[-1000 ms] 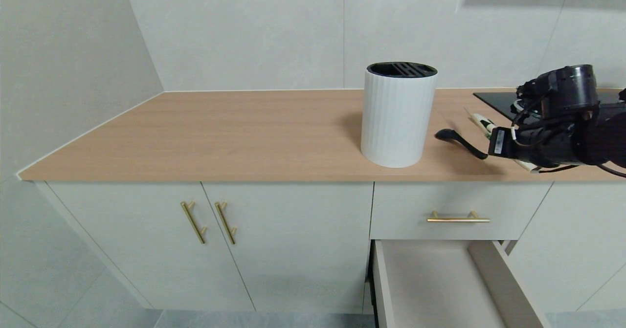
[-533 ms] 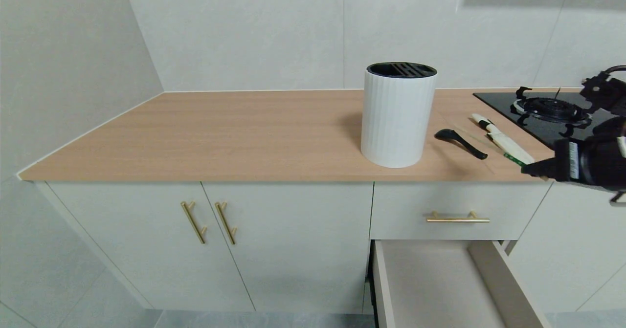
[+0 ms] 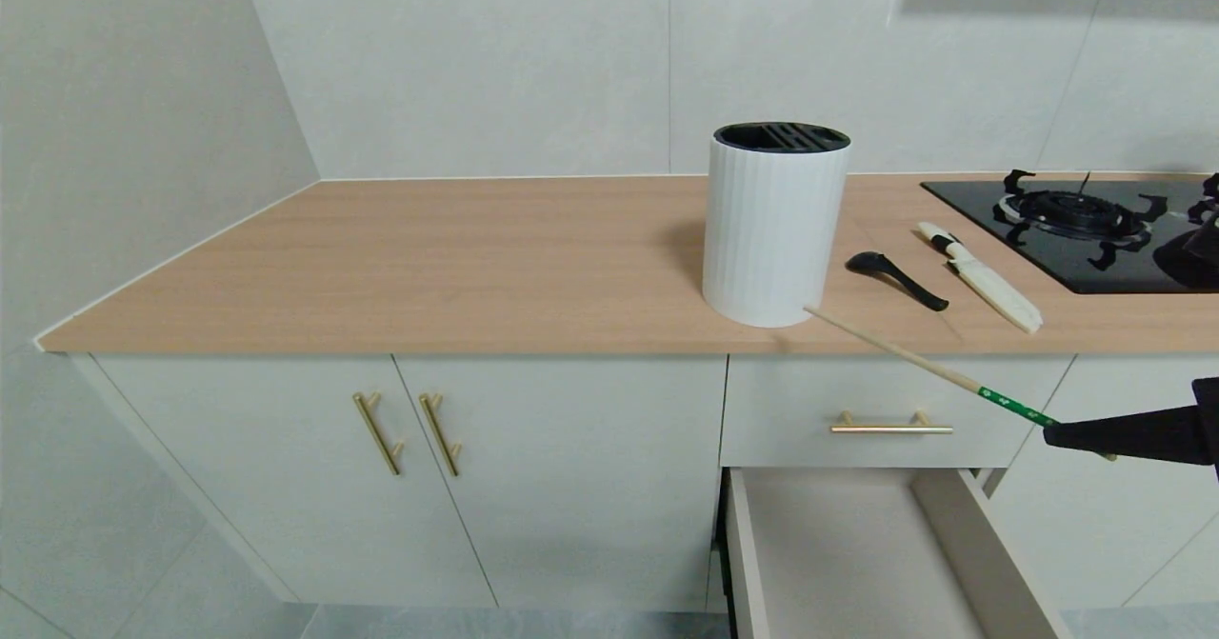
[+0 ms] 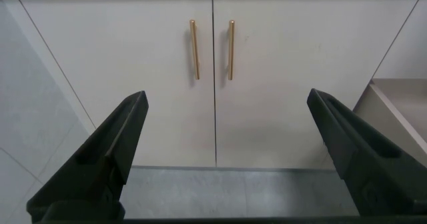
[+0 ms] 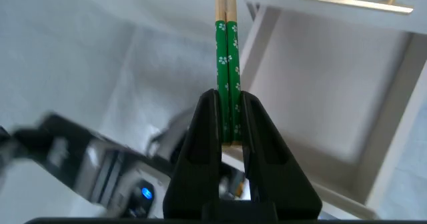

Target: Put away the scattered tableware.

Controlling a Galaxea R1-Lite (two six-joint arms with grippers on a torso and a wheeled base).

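Right hand (image 3: 1057,434) clenched on wooden chopstick pair with green ends (image 3: 914,358), lifted off wooden desk (image 3: 476,258) since a second ago, now above open pale drawer (image 3: 952,544). Black spoon (image 3: 895,277) and white knife (image 3: 981,277) on desk beside white ribbed holder (image 3: 776,229). Left hand (image 4: 227,111) released, empty.

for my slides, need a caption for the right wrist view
Right gripper shut on green-ended chopsticks, open drawer beyond.

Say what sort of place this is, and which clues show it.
Probably a kitchen: a gas hob set into a wooden counter, cupboards beneath, a spoon and knife lying out.
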